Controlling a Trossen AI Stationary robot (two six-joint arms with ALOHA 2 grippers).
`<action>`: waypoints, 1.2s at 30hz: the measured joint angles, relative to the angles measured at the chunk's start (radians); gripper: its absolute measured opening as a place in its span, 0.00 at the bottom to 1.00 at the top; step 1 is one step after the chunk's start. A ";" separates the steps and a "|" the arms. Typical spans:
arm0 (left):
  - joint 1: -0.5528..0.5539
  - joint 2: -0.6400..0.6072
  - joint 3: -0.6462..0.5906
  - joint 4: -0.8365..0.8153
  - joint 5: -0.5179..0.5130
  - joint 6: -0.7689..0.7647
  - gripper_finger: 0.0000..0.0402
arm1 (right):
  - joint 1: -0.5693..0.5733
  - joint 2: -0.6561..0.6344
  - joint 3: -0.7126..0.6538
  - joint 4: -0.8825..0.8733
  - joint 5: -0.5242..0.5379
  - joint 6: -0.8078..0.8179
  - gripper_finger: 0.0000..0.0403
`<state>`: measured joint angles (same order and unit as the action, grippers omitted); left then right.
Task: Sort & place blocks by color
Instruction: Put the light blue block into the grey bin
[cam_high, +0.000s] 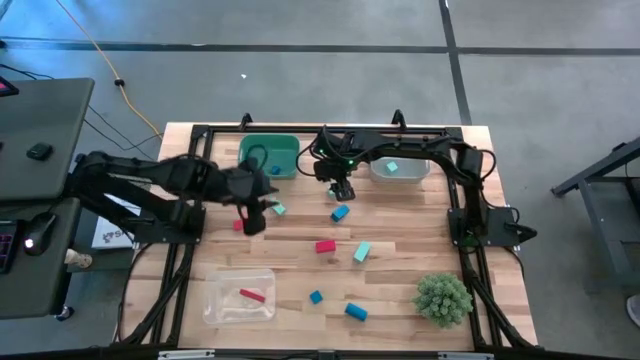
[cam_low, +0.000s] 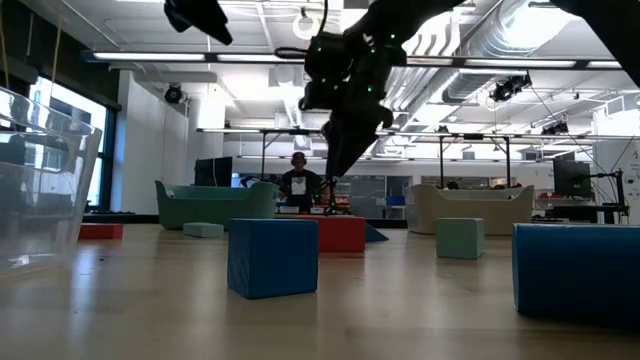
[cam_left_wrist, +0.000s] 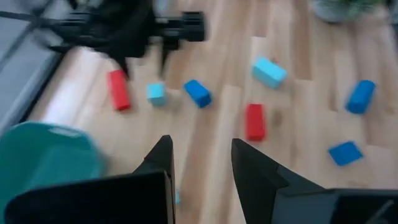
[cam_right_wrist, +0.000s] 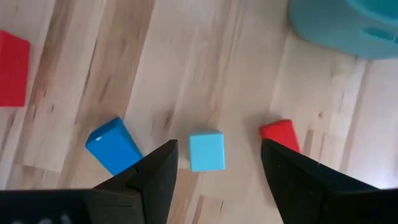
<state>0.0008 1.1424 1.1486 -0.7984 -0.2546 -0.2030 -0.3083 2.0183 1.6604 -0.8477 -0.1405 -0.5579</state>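
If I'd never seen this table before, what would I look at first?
Probably the two black robot arms meeting over the far middle of the table, the left gripper and the right gripper, both open and empty. Next, the small red, blue and teal blocks scattered across the wood, like the red block in the middle. Then the spiky green plant ball at the near right corner.

Matt blocks (cam_right_wrist: 206, 151) lie on a smooth, pale wooden table (cam_high: 400, 290).
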 joint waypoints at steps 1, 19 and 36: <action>0.019 -0.003 0.000 0.005 -0.001 0.009 0.20 | 0.000 0.007 0.000 0.002 -0.002 0.000 0.55; 0.230 -0.008 -0.001 -0.009 0.012 0.172 0.20 | 0.000 0.145 -0.001 -0.001 0.020 0.025 0.55; 0.306 -0.008 -0.001 -0.013 0.013 0.261 0.20 | 0.002 0.161 -0.001 0.004 0.021 0.169 0.27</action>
<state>0.3068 1.1343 1.1481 -0.8113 -0.2420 0.0576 -0.3061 2.1797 1.6596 -0.8436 -0.1196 -0.3893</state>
